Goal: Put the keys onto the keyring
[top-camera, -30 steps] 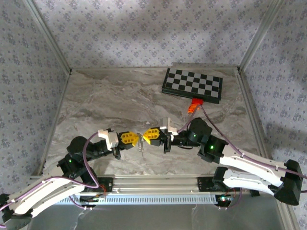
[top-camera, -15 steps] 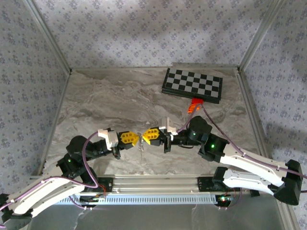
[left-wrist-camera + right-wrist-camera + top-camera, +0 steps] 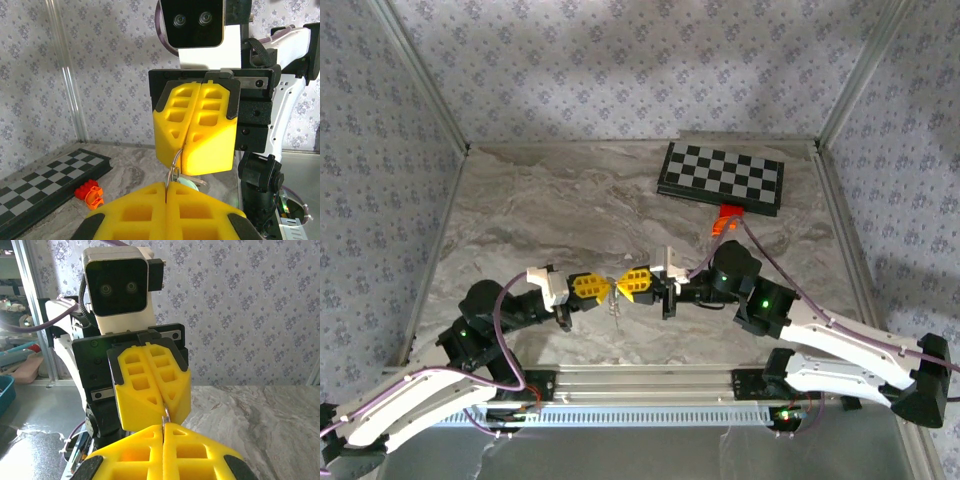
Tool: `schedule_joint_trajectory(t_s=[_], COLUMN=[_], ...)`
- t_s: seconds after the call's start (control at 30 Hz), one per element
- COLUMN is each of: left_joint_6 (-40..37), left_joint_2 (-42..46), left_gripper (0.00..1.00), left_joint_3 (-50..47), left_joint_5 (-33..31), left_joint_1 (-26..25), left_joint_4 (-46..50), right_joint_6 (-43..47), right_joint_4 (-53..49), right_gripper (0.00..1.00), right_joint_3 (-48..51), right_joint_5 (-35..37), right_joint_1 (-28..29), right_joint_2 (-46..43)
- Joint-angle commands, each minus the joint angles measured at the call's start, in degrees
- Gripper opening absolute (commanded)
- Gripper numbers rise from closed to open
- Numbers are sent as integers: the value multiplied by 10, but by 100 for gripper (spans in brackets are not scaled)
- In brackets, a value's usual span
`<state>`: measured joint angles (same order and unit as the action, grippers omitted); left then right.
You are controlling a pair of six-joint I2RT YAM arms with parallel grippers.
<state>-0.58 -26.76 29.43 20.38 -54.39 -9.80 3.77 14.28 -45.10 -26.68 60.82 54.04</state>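
Judged mid-threading, unfinished. Tip to tip, well nearer than chessboard [image 3: 721, 178]: left gripper [image 3: 603, 290], right gripper [image 3: 623, 284], both clamped tight on keyring [image 3: 174, 167] wire. Teal key [image 3: 190, 183] just beside ring; threaded or not, cannot tell.

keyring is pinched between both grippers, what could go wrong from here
1. The left gripper and right gripper both pinch the thin keyring at their very tips; a pull apart could bend it or slip it free.
2. The chain hangs loose below and may snag.
3. The small greenish key sits half hidden under the right gripper, so it could drop unnoticed.
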Motion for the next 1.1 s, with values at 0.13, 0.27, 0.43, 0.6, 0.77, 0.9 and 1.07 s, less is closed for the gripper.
schedule_joint_trajectory(t_s=[0.13,0.27,0.43,0.6,0.77,0.9,1.07], left_joint_6=[-7,-5,-2,-2,-2,-1,-3], left_joint_2=[-12,-12,-11,-11,-10,-9,-9], left_gripper=[0,0,0,0,0,0,0], left_joint_3=[24,26,26,27,29,29,34], left_joint_5=[11,12,11,11,11,11,10], left_joint_1=[-2,-3,-3,-3,-3,-3,-3], left_joint_4=[-7,0,4,5,10,15,29], right_joint_6=[26,53,75,89,93,95,101], right_joint_4=[-45,-88,-125,-147,-151,-152,-160], right_gripper=[0,0,0,0,0,0,0], right_joint_3=[-18,-29,-40,-48,-50,-51,-52], right_joint_5=[-14,6,25,37,40,43,48], right_joint_1=[27,34,41,45,46,48,48], right_joint_2=[11,6,5,6,6,5,3])
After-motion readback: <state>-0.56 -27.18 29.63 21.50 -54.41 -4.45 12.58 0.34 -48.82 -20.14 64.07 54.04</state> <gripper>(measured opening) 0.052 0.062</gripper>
